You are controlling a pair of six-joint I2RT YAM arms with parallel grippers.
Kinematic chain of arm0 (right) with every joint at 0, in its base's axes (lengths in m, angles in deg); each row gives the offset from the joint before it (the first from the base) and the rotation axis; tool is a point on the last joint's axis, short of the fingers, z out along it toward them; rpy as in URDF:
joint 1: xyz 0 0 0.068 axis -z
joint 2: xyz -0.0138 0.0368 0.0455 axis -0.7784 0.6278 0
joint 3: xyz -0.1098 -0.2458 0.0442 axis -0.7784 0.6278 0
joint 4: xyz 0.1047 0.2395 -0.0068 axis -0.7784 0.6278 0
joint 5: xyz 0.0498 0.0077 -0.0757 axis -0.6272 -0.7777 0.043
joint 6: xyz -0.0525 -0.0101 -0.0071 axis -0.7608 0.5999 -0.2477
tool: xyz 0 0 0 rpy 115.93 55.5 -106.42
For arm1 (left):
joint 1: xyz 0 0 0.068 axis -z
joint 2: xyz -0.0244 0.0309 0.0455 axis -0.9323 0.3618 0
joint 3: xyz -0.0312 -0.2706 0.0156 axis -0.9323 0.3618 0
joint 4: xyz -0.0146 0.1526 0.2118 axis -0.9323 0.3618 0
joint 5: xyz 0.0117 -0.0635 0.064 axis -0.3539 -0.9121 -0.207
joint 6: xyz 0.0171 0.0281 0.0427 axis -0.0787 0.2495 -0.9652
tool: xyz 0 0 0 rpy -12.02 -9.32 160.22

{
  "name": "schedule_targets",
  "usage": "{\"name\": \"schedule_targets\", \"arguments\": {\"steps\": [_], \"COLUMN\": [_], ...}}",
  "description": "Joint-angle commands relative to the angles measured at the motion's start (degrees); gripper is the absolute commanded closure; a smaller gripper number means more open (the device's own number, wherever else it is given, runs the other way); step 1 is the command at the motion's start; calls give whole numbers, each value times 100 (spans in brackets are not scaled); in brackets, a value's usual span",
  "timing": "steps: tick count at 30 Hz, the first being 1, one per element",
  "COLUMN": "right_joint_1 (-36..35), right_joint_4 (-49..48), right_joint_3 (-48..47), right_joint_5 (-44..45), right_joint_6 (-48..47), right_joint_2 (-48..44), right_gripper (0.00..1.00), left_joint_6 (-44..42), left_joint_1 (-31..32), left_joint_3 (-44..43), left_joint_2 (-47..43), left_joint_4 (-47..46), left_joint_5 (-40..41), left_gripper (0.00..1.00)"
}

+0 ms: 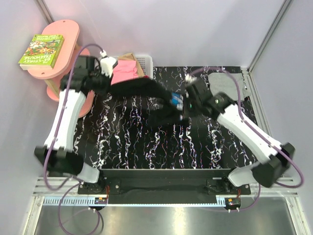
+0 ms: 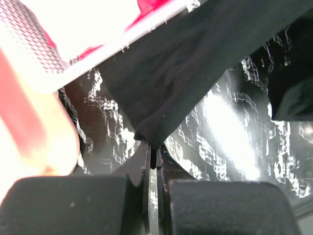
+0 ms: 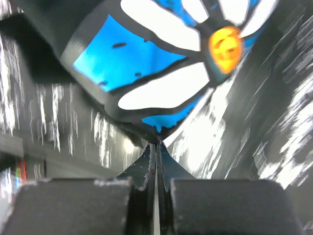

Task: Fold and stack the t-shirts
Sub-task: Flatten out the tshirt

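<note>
The black, white-veined mat (image 1: 146,147) covers the tabletop and takes up most of the overhead view. Across its far half, from about 11 o'clock in toward the centre, the black t-shirt (image 1: 142,88) hangs in a slack, bunched band between the two arms. It is not spread flat. The grey t-shirt (image 1: 222,83) lies apart from it at roughly 1 o'clock, by the far right edge of the mat, and looks like a compact flat shape. Whether it is properly folded I cannot tell.

Off the mat at 10 o'clock stands a pink stool (image 1: 68,34) with a green book (image 1: 41,50) on top. A white basket (image 1: 144,61) at about 11 to 12 o'clock holds a pink garment (image 1: 124,71).

The left gripper (image 2: 154,147) has its fingers pressed together on a corner of the black shirt's hem, just beside the basket. The right gripper (image 3: 156,144) is likewise pinched tight, the cloth edge running into its tips right under the blue-and-white flower print (image 3: 161,63) — near the middle of the mat.

By my reading, the step in hand is getting the black shirt out and opened up, with both corners taken and no fold made yet. The next move calls for opening the two grips to let the cloth go. It would then fall onto the bare near part of the mat at 6 o'clock, print side settled, without dragging on the basket rim.
</note>
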Motion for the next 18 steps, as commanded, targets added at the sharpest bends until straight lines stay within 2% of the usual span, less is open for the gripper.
{"name": "schedule_targets", "arguments": {"steps": [1, 2, 3, 4, 5, 6, 9, 10, 11, 13, 14, 18], "right_joint_1": [-748, -846, -917, -926, -926, -926, -917, -909, -865, -707, -410, 643], "right_joint_4": [448, 414, 239, 194, 185, 220, 517, 606, 694, 800, 748, -68], "right_joint_3": [1651, 2255, 2531, 2734, 2910, 2885, 2316, 2131, 1790, 1533, 1392, 1741], "right_joint_5": [-1332, -1516, -1605, -1650, -1554, -1484, -922, -703, -266, 80, 334, 135], "right_joint_6": [649, 782, 888, 1011, 1029, 995, 652, 573, 529, 459, 423, 265], "right_joint_2": [-824, -921, -1079, -1124, -1159, -1151, -924, -835, -739, -510, -387, -97], "right_gripper": [85, 63, 49, 42, 16, 1, 0, 0, 0, 0, 0, 0], "left_joint_6": [-916, -997, -1067, -1146, -1156, -1147, -1209, -1270, -1314, -1340, -1367, -1314], "left_joint_1": [5, 5, -4, -4, -22, -48, -267, -381, -452, -610, -646, -769], "left_joint_3": [1400, 2056, 2341, 2597, 3017, 3195, 3706, 3776, 3812, 3768, 3664, 3242], "left_joint_2": [-1307, -1468, -1600, -1775, -1829, -1873, -1865, -1743, -1663, -1462, -1417, -1320], "left_joint_4": [491, 482, 473, 456, 403, 238, -132, -168, -177, -169, -160, -151], "left_joint_5": [106, 114, 115, 141, 237, 281, 501, 536, 545, 545, 484, 335], "left_gripper": [100, 100, 100, 100, 100, 100, 100, 97, 86, 72, 56, 19]}}
